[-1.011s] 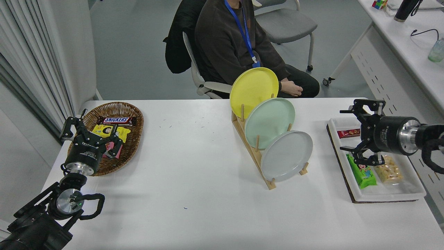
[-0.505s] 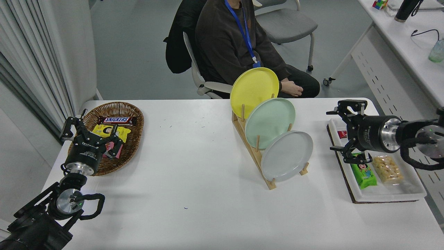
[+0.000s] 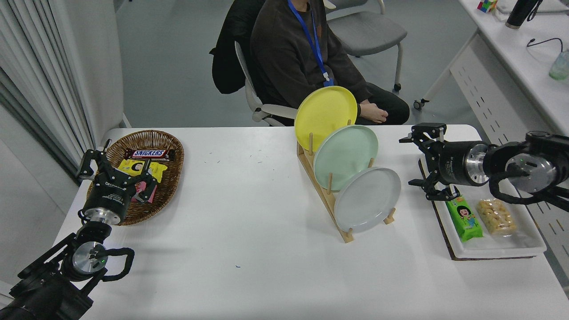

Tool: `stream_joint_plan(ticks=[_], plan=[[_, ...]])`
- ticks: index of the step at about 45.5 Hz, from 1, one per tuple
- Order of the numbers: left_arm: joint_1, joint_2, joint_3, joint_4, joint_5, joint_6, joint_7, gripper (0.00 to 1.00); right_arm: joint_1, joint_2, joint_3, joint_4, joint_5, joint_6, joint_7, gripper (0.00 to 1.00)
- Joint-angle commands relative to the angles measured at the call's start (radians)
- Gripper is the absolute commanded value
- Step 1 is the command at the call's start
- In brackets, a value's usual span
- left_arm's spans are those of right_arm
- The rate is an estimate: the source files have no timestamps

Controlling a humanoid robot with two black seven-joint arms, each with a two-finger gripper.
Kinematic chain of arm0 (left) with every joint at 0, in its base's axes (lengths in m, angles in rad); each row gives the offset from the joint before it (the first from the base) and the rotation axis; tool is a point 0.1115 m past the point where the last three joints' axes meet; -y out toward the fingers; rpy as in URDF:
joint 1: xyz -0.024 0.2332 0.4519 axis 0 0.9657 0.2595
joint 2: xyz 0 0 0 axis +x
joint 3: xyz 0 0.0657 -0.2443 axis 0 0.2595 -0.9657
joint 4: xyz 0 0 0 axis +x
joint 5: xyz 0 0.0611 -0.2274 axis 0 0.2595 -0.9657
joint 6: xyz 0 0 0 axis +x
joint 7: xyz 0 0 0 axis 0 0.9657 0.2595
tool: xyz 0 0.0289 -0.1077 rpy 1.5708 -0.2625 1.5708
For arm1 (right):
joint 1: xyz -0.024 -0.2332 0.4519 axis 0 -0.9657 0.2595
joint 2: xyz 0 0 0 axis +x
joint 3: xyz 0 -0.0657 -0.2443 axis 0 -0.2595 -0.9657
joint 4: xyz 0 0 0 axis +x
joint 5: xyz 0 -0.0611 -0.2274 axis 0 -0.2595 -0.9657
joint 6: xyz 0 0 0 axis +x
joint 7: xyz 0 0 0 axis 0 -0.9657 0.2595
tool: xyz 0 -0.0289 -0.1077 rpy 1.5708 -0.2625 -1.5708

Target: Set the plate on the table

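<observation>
Pale grey plate on edge in the wooden rack's nearest slot, on the tabletop; left of the right claw (wide open, empty, nearer arm).

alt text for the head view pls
The right claw, open, hovers beside the grey plate, which stands with two others in a wooden rack on the table; the left claw sits parked over a snack basket.

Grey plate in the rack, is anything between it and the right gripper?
Nothing visible. The right gripper, open, is beside the grey plate, with only bare table between. The mint green plate stands behind the grey one, not in the path.
</observation>
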Motion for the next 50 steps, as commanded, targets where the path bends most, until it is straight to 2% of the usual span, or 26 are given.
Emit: stream_joint_plan(ticks=[1,7,19,46,50], plan=[[0.000,0.000,0.000,0.000,0.000,0.000,0.000,0.98,-0.002,0.056,-0.006,-0.035,-0.009,0.079,0.000,0.99],[0.000,0.000,0.000,0.000,0.000,0.000,0.000,0.98,-0.004,0.084,-0.006,-0.054,0.008,0.064,-0.002,0.99],[0.000,0.000,0.000,0.000,0.000,0.000,0.000,0.98,-0.008,0.116,-0.009,-0.081,0.194,0.034,-0.002,0.99],[0.000,0.000,0.000,0.000,0.000,0.000,0.000,0.98,-0.036,0.108,0.014,-0.091,0.198,-0.042,0.000,0.98],[0.000,0.000,0.000,0.000,0.000,0.000,0.000,0.98,-0.034,0.110,0.016,-0.094,0.201,-0.047,-0.002,0.91]])
